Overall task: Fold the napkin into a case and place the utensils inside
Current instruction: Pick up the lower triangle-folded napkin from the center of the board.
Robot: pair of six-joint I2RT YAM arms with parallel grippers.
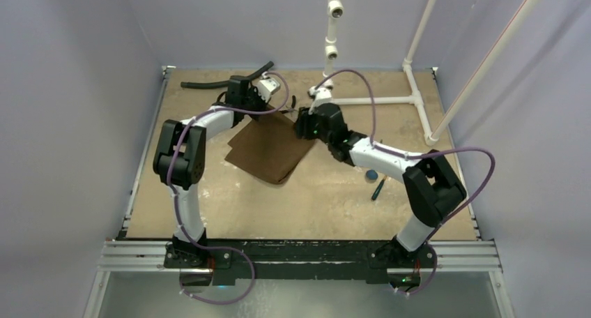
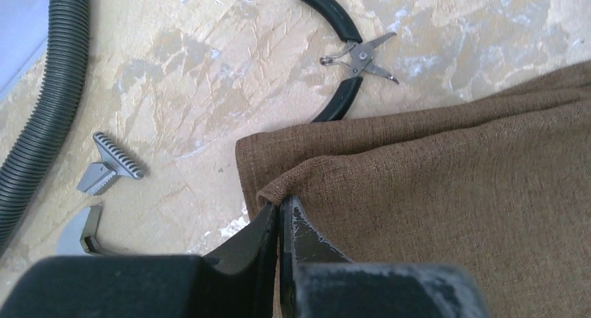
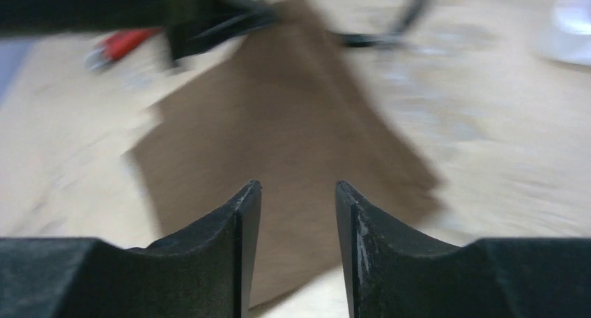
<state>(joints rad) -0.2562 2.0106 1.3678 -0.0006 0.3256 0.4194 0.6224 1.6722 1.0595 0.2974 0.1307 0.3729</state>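
Step in hand: we judge this to be the folding stage. The napkin [image 1: 268, 150] is already doubled, and no utensil is inside it yet.
Left hand: the left hand [image 2: 280, 208] is clamped on a folded corner of the napkin. Its fingers are pressed together with the cloth edge pinched at their tips, at the lower centre of the left wrist view.
Right hand: the right hand [image 3: 296, 189] has its jaws apart with nothing between them. That view is blurred, so we cannot tell how close it is to the cloth.
Napkin and left hand: the cloth spreads from the pinched corner towards the right of the left wrist view, one layer lying over another.
Napkin and right hand: in the right wrist view the brown sheet fills the middle of the frame beyond the fingertips. In the top view the right hand sits at the napkin's upper right corner.
Napkin on the surface [image 1: 313, 206]: it lies as a tilted sheet just left of centre in the top view, between the two hands.
Utensils: the spoon [image 1: 372, 173] with the blue bowl and a dark thin piece [image 1: 377, 189] lie right of centre, beside the right arm and apart from the napkin.
Doing it well: we would use the left pinch as an anchor and take both layers at the far corner. Then we would line up the edges and leave one side open as a mouth.
Watch for: the pliers [image 2: 348, 53] have one handle reaching the napkin's edge, so a careless pull could drag them along.
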